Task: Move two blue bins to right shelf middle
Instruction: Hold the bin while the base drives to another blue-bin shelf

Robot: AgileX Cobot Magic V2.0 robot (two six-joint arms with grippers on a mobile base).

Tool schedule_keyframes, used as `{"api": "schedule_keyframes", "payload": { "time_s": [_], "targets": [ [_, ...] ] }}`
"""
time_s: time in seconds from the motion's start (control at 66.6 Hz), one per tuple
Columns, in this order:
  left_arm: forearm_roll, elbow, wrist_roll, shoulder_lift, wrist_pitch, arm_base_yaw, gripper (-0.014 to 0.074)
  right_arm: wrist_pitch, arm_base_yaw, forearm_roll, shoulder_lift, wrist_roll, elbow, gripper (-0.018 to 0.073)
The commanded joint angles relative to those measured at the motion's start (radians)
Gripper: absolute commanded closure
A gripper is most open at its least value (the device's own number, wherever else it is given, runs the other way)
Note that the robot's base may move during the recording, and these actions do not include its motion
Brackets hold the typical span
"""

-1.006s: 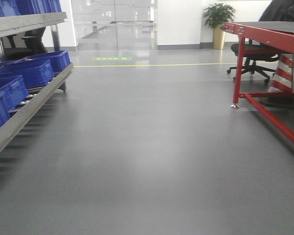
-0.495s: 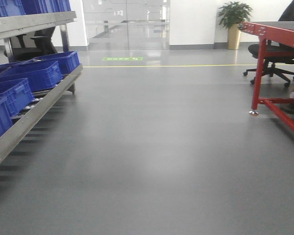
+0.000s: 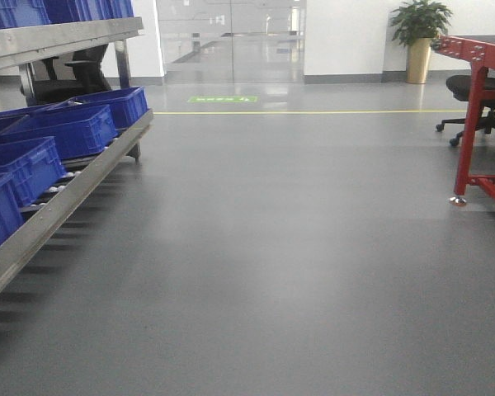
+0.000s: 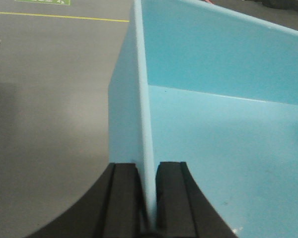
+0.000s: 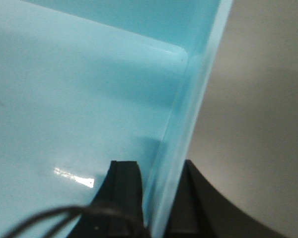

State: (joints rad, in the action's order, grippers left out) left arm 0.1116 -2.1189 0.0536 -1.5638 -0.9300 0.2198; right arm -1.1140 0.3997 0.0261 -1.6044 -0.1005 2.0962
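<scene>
I hold one light blue bin (image 4: 223,148) between both arms. In the left wrist view my left gripper (image 4: 147,167) is shut on the bin's thin left wall (image 4: 141,99), with one black finger on each side of it. In the right wrist view my right gripper (image 5: 158,167) is shut on the same bin's (image 5: 79,99) right wall in the same way. The bin is empty inside and grey floor shows beyond both walls. Neither the bin nor the grippers show in the front view. I cannot tell which rack is the right shelf.
A metal roller rack (image 3: 74,194) runs along the left with several dark blue bins (image 3: 66,128) on its low level and more above. A red-framed table (image 3: 470,124), an office chair (image 3: 483,87) and a potted plant (image 3: 419,33) stand at right. Grey floor lies ahead, crossed by a yellow line (image 3: 313,112).
Everything in the front view has slid rightward: the rack shows more at the left, and the red table has moved toward the right edge.
</scene>
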Motion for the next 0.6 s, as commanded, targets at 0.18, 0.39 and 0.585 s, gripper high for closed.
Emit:
{"api": "schedule_keyframes", "payload": {
  "time_s": [0.18,0.39,0.585],
  "targets": [
    [0.059,-0.007,0.009,0.009,0.059,0.007,0.0707,0.052,0.002,0.041,0.010,0.030,0.009,0.0713],
    [0.059,-0.007,0.009,0.009,0.059,0.007,0.0707,0.052,0.002,0.041,0.010,0.030,0.009,0.0713],
    [0.059,-0.007,0.009,0.009,0.059,0.007,0.0707,0.052,0.002,0.041,0.010,0.030,0.009,0.0713]
  ]
}}
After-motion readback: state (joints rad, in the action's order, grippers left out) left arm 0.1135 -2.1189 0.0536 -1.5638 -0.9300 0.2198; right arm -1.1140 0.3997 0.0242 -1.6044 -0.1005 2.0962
